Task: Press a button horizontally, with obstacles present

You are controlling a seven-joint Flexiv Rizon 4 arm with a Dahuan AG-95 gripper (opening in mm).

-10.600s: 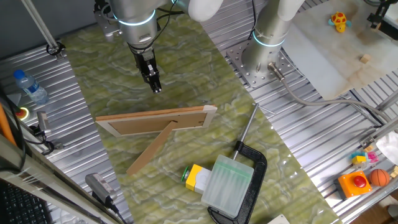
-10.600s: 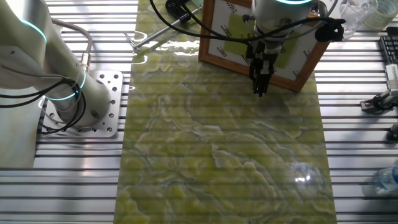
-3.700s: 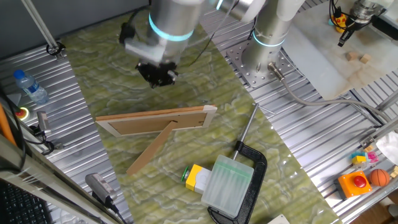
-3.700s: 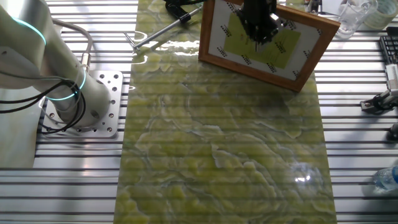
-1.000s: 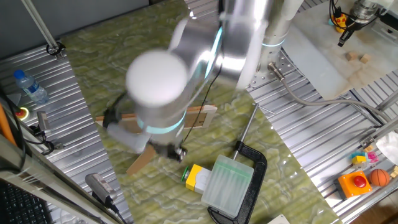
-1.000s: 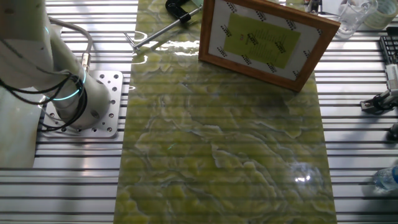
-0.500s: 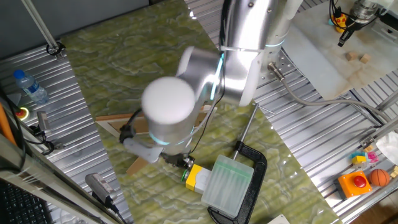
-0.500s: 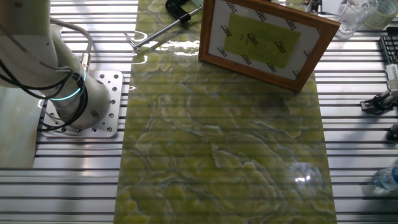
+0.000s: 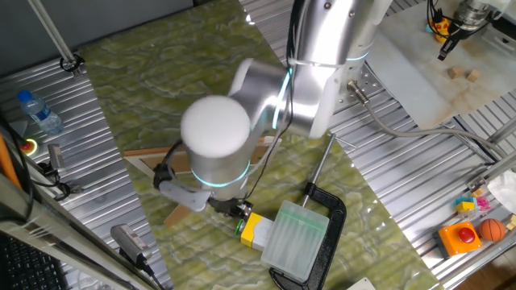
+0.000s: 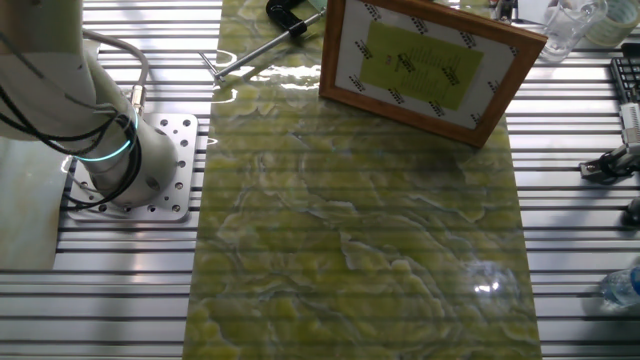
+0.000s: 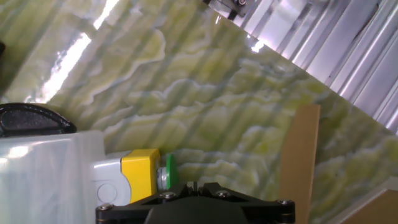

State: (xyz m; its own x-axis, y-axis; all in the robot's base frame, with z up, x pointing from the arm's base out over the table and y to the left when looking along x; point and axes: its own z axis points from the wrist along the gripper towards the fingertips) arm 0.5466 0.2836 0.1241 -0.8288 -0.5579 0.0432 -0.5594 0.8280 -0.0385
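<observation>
Gripper (image 9: 239,211) hovering low centre of frame, just beside button (image 9: 241,228); fingers closed. Picture frame (image 10: 427,68) standing on counter (image 10: 350,220), upper right.

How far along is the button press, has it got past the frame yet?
Done: the hand is on the button's side of the picture frame, past its prop strut. In hand: it sits right beside the green button on the yellow box. Left: contact isn't visible in any view, so the horizontal push itself appears still to come.
</observation>
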